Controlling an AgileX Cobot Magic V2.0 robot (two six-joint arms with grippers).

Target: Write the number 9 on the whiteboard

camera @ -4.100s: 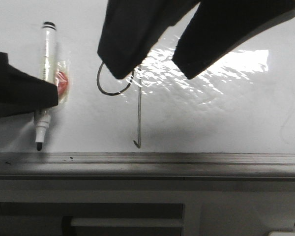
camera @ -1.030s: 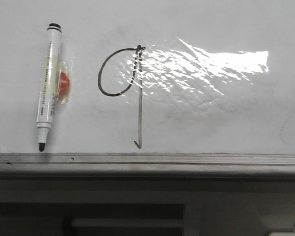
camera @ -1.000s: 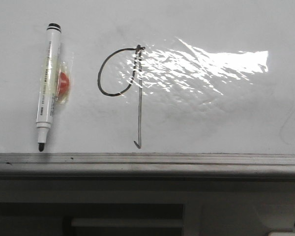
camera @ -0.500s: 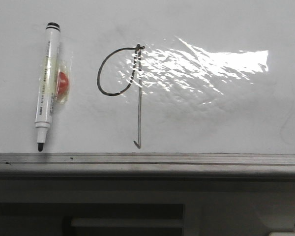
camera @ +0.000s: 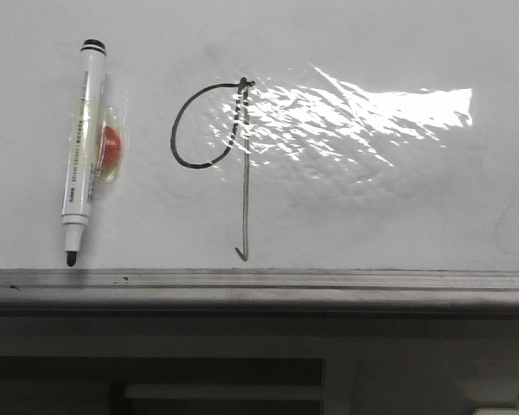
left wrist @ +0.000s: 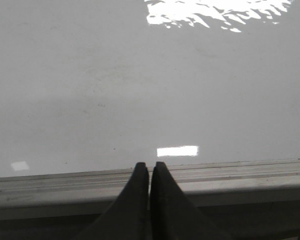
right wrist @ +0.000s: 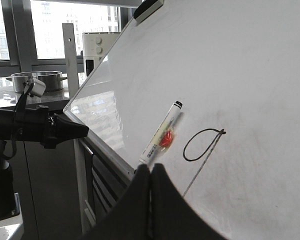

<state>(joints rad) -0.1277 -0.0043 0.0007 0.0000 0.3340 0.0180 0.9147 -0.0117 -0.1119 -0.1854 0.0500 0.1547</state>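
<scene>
The number 9 (camera: pixel 242 173) is drawn in thin black line on the whiteboard (camera: pixel 372 199): an open round loop and a long straight stem ending in a small hook just above the grey bottom rail (camera: pixel 259 285). It also shows in the right wrist view (right wrist: pixel 202 145). A white marker (camera: pixel 80 147) with a black tip pointing down and a red magnet taped to it rests on the board left of the 9. No gripper is in the front view. My left gripper (left wrist: pixel 150 167) is shut and empty in front of the rail. My right gripper (right wrist: pixel 150 167) is shut and empty, back from the board.
My left arm (right wrist: pixel 40 127) reaches toward the board's lower edge in the right wrist view. A metal pot (right wrist: pixel 37 80) sits on a counter by the windows behind it. Strong glare (camera: pixel 355 121) lies right of the 9. Faint grey smudges mark the board's right side.
About four seconds ago both grippers were in front of the board, the left one on the marker. They have withdrawn; the marker stays on the board. Nothing has moved in the last second.
</scene>
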